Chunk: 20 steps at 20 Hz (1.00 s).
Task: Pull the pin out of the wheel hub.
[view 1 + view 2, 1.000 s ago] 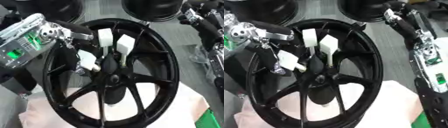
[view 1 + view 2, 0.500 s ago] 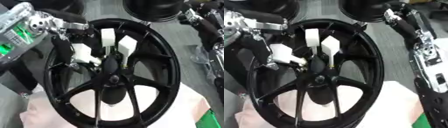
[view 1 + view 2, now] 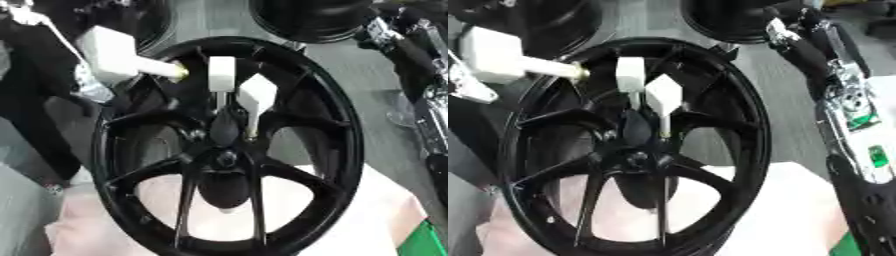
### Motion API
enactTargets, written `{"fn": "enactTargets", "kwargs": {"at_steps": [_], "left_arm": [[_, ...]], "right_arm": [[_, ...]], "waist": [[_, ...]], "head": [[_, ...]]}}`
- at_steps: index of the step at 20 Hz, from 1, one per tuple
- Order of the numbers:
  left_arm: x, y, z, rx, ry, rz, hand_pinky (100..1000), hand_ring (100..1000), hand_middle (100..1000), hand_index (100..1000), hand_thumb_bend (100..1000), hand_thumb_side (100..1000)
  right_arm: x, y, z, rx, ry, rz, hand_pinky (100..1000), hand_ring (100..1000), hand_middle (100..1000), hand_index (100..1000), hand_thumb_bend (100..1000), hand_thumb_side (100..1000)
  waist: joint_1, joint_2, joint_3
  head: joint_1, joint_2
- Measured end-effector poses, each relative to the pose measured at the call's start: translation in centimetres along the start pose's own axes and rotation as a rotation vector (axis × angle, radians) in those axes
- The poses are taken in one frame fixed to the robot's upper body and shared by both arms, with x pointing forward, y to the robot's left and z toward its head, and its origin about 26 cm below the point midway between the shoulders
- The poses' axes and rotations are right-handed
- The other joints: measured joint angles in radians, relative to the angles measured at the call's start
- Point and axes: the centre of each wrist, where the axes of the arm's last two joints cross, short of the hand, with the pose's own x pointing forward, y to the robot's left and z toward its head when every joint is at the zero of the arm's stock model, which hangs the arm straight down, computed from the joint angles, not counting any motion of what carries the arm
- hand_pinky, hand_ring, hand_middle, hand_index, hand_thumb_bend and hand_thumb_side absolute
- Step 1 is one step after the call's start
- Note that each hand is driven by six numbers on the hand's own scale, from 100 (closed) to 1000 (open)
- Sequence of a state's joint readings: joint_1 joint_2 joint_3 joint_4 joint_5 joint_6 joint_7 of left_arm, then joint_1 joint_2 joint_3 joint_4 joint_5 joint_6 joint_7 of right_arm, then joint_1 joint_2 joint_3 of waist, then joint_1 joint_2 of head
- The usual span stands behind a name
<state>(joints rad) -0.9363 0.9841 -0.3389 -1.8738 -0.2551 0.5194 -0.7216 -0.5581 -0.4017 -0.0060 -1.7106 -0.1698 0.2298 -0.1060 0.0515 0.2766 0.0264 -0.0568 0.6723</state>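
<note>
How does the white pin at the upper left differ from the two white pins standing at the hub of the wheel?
The upper-left pin is out of the wheel, above its rim; the two hub pins sit inside it, near the hub. It lies almost sideways with its tip free; they point down toward the hub. All three are white with blocky heads.

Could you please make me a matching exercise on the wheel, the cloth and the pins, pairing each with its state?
Things:
1. wheel
2. cloth
3. left pin
4. middle pins

States:
a. white, standing upright at the hub
b. black, spoked, lying flat
c. pale, spread under the wheel
d. out of the hub, lying sideways, tip over the rim's inner edge

Pairs: 1-b, 2-c, 3-d, 4-a
</note>
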Motion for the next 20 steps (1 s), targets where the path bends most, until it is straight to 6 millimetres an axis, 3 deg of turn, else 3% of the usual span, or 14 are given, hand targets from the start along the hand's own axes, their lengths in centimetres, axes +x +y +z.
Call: {"fn": "enactTargets", "kwargs": {"at_steps": [3,6,7,8,9,10,11,12,14,15,16,17,20], "left_arm": [[-4.2,0.5,1.0,0.06,0.186,0.076,386,371,364,358,597,100],[-8.3,0.4,1.8,0.122,0.367,0.16,534,471,465,469,516,100],[-9.6,0.1,2.0,0.133,0.42,0.192,623,543,525,545,492,100],[-10.9,-0.3,2.1,0.133,0.465,0.223,820,718,628,666,555,100],[-12.2,-0.9,2.3,0.122,0.506,0.25,889,790,751,756,685,254],[-13.5,-1.5,2.4,0.105,0.545,0.276,933,854,826,835,771,470],[-14.8,-2.2,2.6,0.087,0.582,0.299,935,859,832,842,783,495],[-15.9,-2.9,2.8,0.068,0.617,0.32,947,877,858,876,856,674],[-17.9,-4.1,3.5,0.056,0.676,0.343,940,873,861,887,903,979],[-18.6,-4.4,3.9,0.064,0.695,0.342,940,873,861,887,903,979],[-19.0,-4.4,4.3,0.081,0.709,0.337,888,835,829,854,678,1000],[-19.2,-4.1,4.6,0.111,0.718,0.328,848,802,797,815,481,965],[-18.2,-2.0,5.2,0.242,0.705,0.311,840,796,791,807,464,945]], "right_arm": [[0.0,-0.4,0.1,-0.022,0.001,0.002,750,676,703,752,244,418],[0.1,-0.8,0.1,-0.037,-0.002,0.005,750,676,704,752,242,418],[0.1,-0.8,0.1,-0.04,-0.003,0.005,750,676,705,752,242,417],[0.1,-0.8,0.0,-0.041,-0.004,0.004,750,676,705,752,241,421],[0.1,-0.8,0.0,-0.041,-0.004,0.003,750,676,705,752,241,417],[0.1,-0.8,0.0,-0.041,-0.004,0.002,750,676,705,752,241,417],[0.1,-0.8,0.0,-0.041,-0.004,0.001,750,676,705,752,242,417],[0.1,-0.8,0.0,-0.041,-0.004,0.001,751,677,706,752,241,418],[0.1,-0.8,0.0,-0.04,-0.004,0.001,751,676,706,752,242,417],[0.1,-0.8,0.0,-0.04,-0.004,0.001,751,676,706,752,242,417],[0.1,-0.8,0.0,-0.04,-0.004,0.001,751,677,706,752,242,416],[0.1,-0.8,0.0,-0.04,-0.004,0.001,751,677,706,752,241,415],[0.1,-0.8,0.0,-0.04,-0.004,0.0,751,677,706,752,241,415]], "waist": [[-0.006,0.003,0.014],[-0.008,0.004,0.017],[-0.008,0.004,0.017],[-0.008,0.005,0.016],[-0.008,0.005,0.012],[-0.009,0.005,0.008],[-0.009,0.005,0.003],[-0.008,0.005,-0.001],[-0.008,0.005,-0.009],[-0.008,0.005,-0.01],[-0.008,0.004,-0.012],[-0.008,0.004,-0.013],[-0.008,0.004,-0.013]], "head": [[-0.009,-0.002],[-0.014,-0.003],[-0.015,-0.003],[-0.015,-0.004],[-0.015,-0.007],[-0.014,-0.007],[-0.011,-0.008],[-0.008,-0.008],[-0.001,-0.008],[0.002,-0.008],[0.004,-0.008],[0.005,-0.007],[0.006,-0.007]]}}
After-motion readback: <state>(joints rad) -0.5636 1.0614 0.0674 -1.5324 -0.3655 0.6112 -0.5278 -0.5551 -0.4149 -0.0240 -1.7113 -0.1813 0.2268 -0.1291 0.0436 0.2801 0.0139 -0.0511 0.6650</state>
